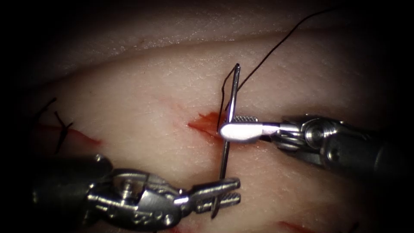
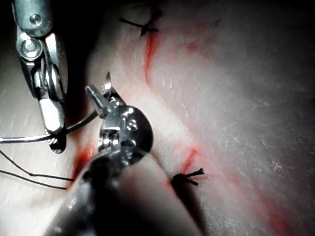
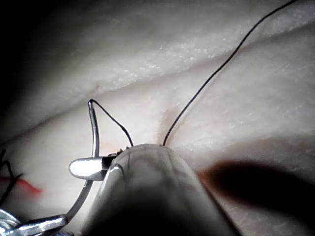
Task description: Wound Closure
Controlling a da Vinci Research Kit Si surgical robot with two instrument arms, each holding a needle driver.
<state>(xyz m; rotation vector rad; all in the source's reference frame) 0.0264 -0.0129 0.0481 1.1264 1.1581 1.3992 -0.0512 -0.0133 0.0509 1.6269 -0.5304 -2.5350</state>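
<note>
Both tools have hold of the needle point(image 1: 228, 129) at once, which reads as a hand-over between the arms, though which way it is going cannot be told from this moment. The right tool point(image 1: 239, 129), coming in from the right, has its jaws closed across the needle at about mid-curve, with a slight gap showing at the toothed upper jaw. The left tool point(image 1: 224, 192), coming in from the lower left, has its jaws closed around the needle near its lower end, whose tip pokes out just below them. The needle stands almost upright, clear of the tissue point(image 1: 142, 99) and not in it, just beside the right end of a short red-stained stretch of the cut point(image 1: 202, 125). Its upper end carries the thread point(image 1: 276, 47), which makes a small loop down beside the shaft and then runs off up and to the right across the tissue. To the far left, cut ends of thread point(image 1: 60, 125) stand over a red line of the cut. In the left wrist view the left tool point(image 2: 101, 96) is seen with the right tool point(image 2: 51, 123) just beside it. As a judgement, whatever comes next calls for one tool to let go cleanly while the other keeps a firm, square grip, so the needle does not twist or drop.
</note>
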